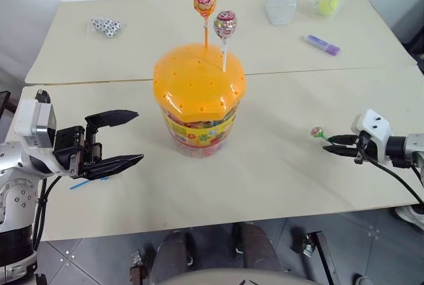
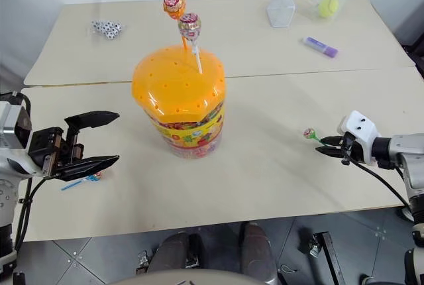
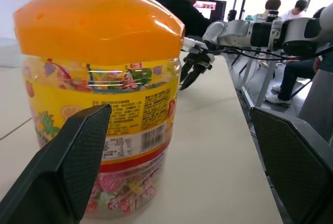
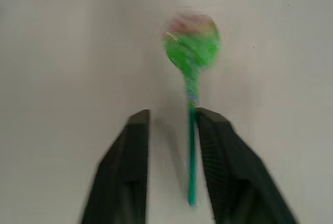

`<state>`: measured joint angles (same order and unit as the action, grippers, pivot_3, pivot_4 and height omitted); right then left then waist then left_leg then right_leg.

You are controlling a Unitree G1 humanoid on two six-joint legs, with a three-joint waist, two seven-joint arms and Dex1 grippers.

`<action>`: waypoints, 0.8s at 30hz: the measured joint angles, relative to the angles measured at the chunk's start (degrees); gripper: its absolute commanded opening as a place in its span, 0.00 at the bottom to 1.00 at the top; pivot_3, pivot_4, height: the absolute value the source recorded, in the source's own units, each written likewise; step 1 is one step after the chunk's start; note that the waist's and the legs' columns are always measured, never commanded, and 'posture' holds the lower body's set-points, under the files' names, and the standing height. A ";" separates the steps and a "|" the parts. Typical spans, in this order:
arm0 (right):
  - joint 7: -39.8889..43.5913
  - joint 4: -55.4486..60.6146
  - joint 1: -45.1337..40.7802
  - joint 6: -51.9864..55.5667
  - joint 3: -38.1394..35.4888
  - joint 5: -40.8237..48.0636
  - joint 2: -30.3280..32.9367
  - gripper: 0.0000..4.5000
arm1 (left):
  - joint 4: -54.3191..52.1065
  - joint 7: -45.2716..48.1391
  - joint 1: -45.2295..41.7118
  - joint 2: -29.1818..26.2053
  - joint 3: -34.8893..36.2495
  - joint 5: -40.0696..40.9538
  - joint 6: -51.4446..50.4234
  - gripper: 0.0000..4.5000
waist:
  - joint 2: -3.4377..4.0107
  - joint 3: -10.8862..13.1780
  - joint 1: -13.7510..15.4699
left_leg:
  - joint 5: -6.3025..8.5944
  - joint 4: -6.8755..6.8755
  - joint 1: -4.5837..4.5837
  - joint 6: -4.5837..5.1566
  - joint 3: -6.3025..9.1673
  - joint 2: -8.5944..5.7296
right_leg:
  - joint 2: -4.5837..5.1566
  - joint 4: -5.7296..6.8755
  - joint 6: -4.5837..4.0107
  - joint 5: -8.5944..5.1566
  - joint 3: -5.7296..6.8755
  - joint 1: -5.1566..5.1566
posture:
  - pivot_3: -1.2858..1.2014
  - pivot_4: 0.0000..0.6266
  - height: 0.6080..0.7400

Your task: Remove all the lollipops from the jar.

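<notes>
You are setting down the green lollipop [image 4: 191, 47] on the table [image 1: 278, 166], well to the right of the jar [image 1: 199, 99]. The right gripper [image 1: 339, 146] is standing with its fingers parted, the stick lying between them against one finger (whether it is gripping at all cannot be told). Spread the fingers fully and lift clear before withdrawing, so the stick is not dragged. The lollipop's long axis is running along the gripper, head pointing toward the jar. Two lollipops, orange-pink [image 1: 205, 1] and pink-silver [image 1: 225, 24], are standing near upright in the lid [image 1: 199, 76]. The left gripper [image 1: 112, 139], fingers wide apart, is facing the jar.
</notes>
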<state>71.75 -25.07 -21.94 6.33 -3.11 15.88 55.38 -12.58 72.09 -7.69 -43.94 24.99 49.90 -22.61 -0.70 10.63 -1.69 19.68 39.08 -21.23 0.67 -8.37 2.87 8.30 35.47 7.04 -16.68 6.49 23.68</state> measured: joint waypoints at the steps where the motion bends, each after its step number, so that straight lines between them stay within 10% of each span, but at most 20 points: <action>1: 1.07 0.40 0.00 0.03 -0.72 1.43 -0.34 0.60 | -0.02 -0.27 0.00 0.01 0.33 0.38 -0.26 1.00 | 0.01 0.00 0.07 | 0.01 0.00 0.00 0.02 0.01 0.00 | 0.00 0.00 0.00 0.00 0.00 0.00 | 0.52 0.24 1.00; 6: 3.09 14.51 -2.58 10.79 -10.49 20.20 -5.77 0.98 | 0.01 -5.92 -0.96 1.30 5.19 8.66 -5.50 1.00 | 0.02 0.01 0.11 | 0.03 0.05 0.02 0.05 0.34 0.14 | 0.04 0.08 0.00 0.00 -0.01 -0.01 | 0.52 0.24 1.00; 13: -9.00 34.98 -12.17 21.43 -10.52 34.42 -16.24 0.99 | 0.71 -12.12 -3.07 2.47 9.45 15.41 -9.18 1.00 | 0.02 0.01 0.20 | 0.08 0.05 -0.01 0.05 0.43 0.09 | 0.09 0.15 0.00 0.01 0.06 0.01 | 0.52 0.24 1.00; 24: -15.25 34.80 -24.00 24.48 5.02 25.62 -25.65 0.90 | 2.35 -11.32 -3.28 3.05 7.67 14.29 -9.34 1.00 | 0.00 0.00 0.11 | 0.16 0.05 -0.12 0.06 0.31 -0.06 | 0.09 0.21 0.01 0.01 0.25 0.11 | 0.52 0.24 1.00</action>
<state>56.50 9.73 -45.93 30.81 1.91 41.50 29.73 -10.23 60.77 -10.97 -40.89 32.67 64.18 -31.95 -0.70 10.63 -1.58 19.84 39.13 -21.35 0.73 -8.06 2.81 8.39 35.68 7.06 -16.67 6.74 23.79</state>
